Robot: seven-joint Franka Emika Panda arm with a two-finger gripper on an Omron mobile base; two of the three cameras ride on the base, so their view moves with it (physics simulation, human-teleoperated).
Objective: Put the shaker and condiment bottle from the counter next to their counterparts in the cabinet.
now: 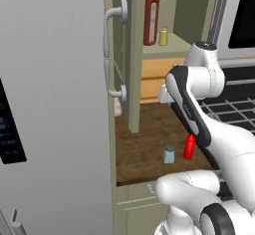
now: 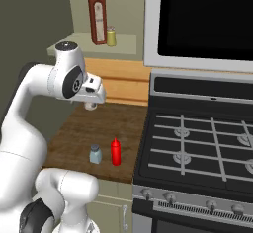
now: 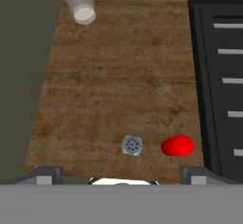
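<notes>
The counter (image 2: 94,128) is a dark brown wood-grain worktop wedged between a big grey fridge (image 1: 55,104) and a black gas stove (image 2: 197,143), with a strip of pale wood backsplash at the rear. Near its front edge stand the shaker (image 2: 95,154) and the condiment bottle (image 2: 116,152), just beside each other but apart, the bottle on the stove side. From the hand view, looking straight down, the shaker (image 3: 132,145) shows its perforated grey cap at roughly 6 o'clock of the picture, and the red bottle (image 3: 178,145) sits at about 3 o'clock from it, close to the stove's black edge. A clear glass (image 3: 79,2) stands far back on the worktop at 11 o'clock, by the backsplash. Above, the cabinet (image 1: 134,55) hangs open, its door swung out edge-on toward the fridge; on its shelf rest the counterparts, a tall dark red bottle (image 2: 98,16) and a small yellow shaker (image 2: 111,36), touching or nearly so. A dark microwave (image 2: 202,19) hangs over the stove. The gripper (image 2: 90,104) hovers high above the middle of the counter, pointing down, well apart from both items; its jaws hold nothing, and how wide they stand I cannot tell.
</notes>
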